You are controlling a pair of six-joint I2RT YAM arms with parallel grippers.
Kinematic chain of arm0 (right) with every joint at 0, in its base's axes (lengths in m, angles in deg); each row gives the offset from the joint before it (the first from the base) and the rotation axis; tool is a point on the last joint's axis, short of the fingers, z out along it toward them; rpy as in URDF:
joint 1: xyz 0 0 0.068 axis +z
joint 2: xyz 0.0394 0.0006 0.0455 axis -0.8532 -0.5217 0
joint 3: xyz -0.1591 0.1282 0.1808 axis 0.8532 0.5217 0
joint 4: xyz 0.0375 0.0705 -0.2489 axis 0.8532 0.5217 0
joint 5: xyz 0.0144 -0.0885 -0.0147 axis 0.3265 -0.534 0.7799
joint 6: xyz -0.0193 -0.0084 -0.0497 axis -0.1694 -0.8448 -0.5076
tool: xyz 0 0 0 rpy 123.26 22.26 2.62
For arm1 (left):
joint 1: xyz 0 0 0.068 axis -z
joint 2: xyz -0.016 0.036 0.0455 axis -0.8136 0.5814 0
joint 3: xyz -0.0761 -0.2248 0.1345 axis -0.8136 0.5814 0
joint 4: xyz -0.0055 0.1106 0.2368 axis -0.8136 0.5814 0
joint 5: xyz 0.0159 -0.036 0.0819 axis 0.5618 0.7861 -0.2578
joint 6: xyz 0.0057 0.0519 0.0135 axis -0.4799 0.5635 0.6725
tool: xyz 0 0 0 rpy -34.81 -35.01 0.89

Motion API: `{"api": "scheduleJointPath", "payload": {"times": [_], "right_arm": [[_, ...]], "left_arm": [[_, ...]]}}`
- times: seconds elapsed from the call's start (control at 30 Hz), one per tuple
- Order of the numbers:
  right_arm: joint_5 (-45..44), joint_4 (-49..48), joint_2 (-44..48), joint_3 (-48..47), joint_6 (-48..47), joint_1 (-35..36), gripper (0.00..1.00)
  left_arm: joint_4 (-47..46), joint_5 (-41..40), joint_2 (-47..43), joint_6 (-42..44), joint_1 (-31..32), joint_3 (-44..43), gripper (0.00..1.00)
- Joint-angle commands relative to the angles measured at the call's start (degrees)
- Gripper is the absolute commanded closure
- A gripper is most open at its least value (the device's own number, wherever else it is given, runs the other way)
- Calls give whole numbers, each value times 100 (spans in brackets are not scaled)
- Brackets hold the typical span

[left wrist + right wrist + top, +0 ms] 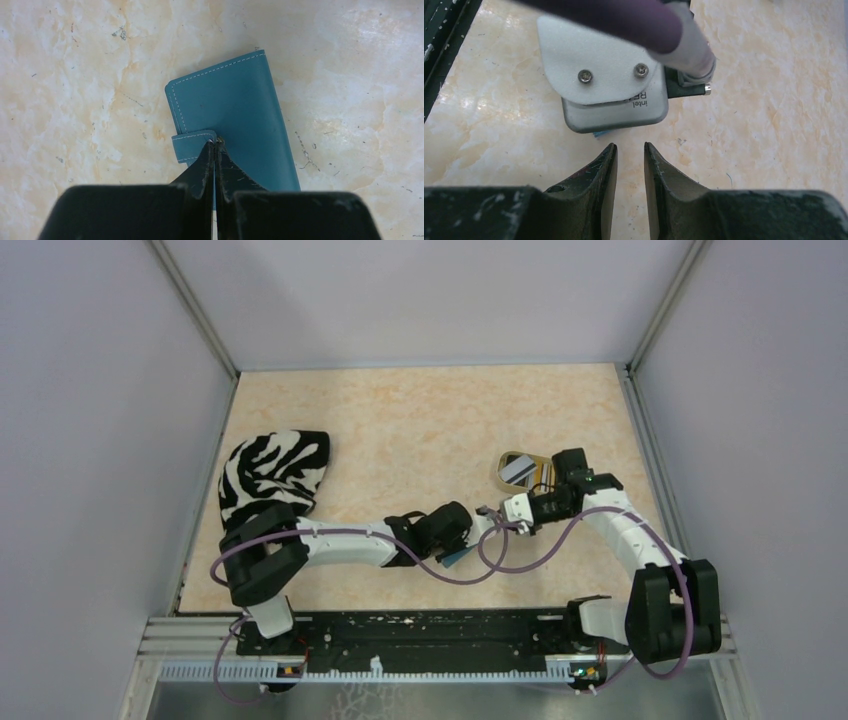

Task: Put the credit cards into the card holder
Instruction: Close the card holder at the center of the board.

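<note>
card holder [235,115] lies closed, flat on the tabletop [75,100]. its near end is hidden under the left end effector [216,142], which is clenched with tips at the snap tab [192,145]; can't tell if the tab is pinched. top view shows only a teal corner. right end effector [630,150] is slightly parted and empty. beige tray [520,454] holds a grey card [515,470] and is partly behind the right arm [620,525].

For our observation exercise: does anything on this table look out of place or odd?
A zebra-striped cloth lies bunched at the left edge of the table, unrelated to cards. The teal card holder is closed, its snap tab wrapped over, with the shut left fingers at the tab. A grey card sits in the oval tray.
</note>
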Motion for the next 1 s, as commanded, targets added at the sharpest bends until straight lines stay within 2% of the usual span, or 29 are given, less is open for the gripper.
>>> {"api": "scheduleJointPath", "payload": {"times": [0.0,0.97], "right_arm": [[363,131,-25,-302,-65,-73,74],[556,239,14,-435,-59,-309,75]], "left_arm": [[1095,204,485,-132,197,16,100],[2165,98,1449,-453,683,-674,100]]}}
